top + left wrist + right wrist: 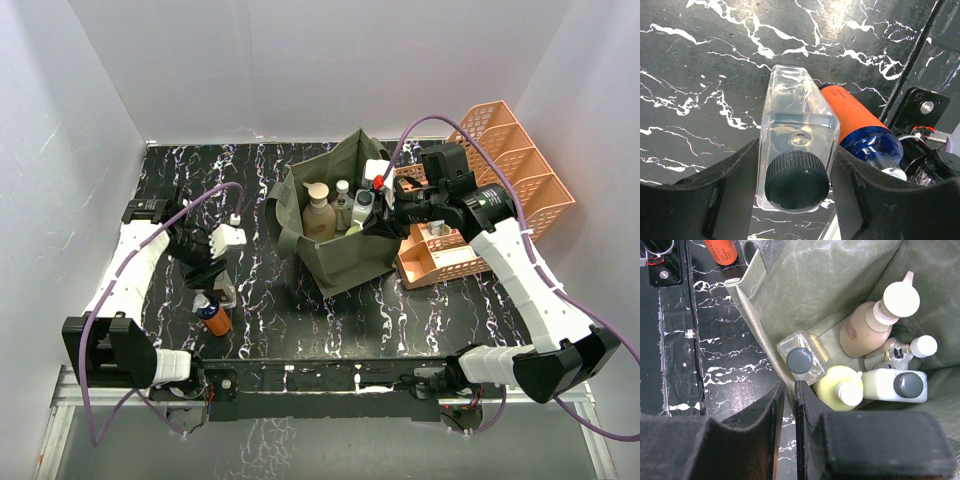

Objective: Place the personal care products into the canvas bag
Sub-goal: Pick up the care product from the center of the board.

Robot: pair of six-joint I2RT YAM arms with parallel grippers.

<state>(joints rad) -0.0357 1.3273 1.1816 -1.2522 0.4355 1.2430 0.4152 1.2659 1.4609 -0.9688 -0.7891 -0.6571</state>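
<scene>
My left gripper [796,190] is closing on a clear square bottle [797,130] with a black cap, which lies on the black marble table; a finger is at each side. An orange bottle [852,115] with a blue top lies against the clear bottle's right side. From above, the left gripper [215,275] is left of the olive canvas bag [345,265], with the orange bottle [214,316] just in front of it. My right gripper [790,400] is slightly open at the bag's rim [752,315]. Inside stand a tan bottle [865,332], a clear bottle [800,357], a pale yellow bottle [832,387] and a white bottle [890,385].
An orange lattice tray organizer [510,160] stands at the back right, with a lower orange tray [440,255] beside the bag. White walls close in the table on three sides. The arms' base rail [330,378] runs along the near edge.
</scene>
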